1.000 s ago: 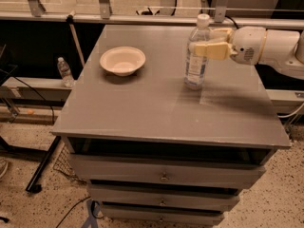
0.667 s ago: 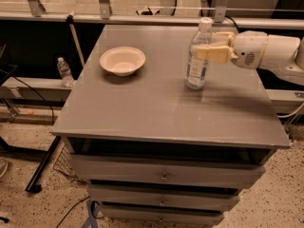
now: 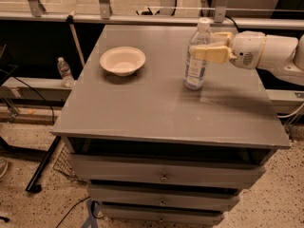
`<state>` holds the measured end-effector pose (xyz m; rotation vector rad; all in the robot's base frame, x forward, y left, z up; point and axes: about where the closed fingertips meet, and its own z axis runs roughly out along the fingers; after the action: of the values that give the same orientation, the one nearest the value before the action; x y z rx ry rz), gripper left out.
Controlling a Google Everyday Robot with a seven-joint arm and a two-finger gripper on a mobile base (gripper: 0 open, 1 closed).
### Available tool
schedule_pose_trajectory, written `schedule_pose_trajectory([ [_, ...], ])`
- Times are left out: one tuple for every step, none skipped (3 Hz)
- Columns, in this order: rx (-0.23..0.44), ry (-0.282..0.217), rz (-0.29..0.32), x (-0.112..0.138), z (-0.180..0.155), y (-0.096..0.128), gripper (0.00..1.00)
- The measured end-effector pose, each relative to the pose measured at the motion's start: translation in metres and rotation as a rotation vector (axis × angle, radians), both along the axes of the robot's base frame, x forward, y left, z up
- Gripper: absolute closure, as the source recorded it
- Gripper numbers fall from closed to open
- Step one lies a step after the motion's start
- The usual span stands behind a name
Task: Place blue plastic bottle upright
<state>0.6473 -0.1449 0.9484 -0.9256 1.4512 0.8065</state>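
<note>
Now, in the single camera view, a clear plastic water bottle with a white screw cap and a white-and-blue label (image 3: pixel 196 61) stands upright on the flat grey surface (image 3: pixel 156 110) of a cabinet, in the upper right part of the frame. Its base rests on the surface, toward the far right corner and well in from the front edge.

The robot's cream-coloured two-finger hand (image 3: pixel 203 44) reaches in from the right edge of the frame at the end of a white rounded arm (image 3: pixel 266 51). Its fingers (image 3: pixel 211 55) are opening around the bottle's upper body, just below the cap, one finger across the front and the other behind.

A round cream bowl (image 3: pixel 122 61) sits open side up on the same surface, upper left of centre and well apart from the bottle.

Below the surface, grey drawers with small knobs (image 3: pixel 164 177) fill the lower middle of the frame. At the left edge, a smaller clear bottle with a pale label (image 3: pixel 65 71) stands on a low ledge beside the cabinet, above a speckled floor (image 3: pixel 28 213).
</note>
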Motion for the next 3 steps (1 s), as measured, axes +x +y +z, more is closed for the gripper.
schedule_pose_trajectory([
  [0.001, 0.000, 0.006, 0.0002, 0.0002, 0.0038, 0.44],
  [0.001, 0.000, 0.010, 0.0002, 0.0004, 0.0063, 0.21],
  [0.001, 0.000, 0.015, 0.0003, 0.0006, 0.0092, 0.00],
])
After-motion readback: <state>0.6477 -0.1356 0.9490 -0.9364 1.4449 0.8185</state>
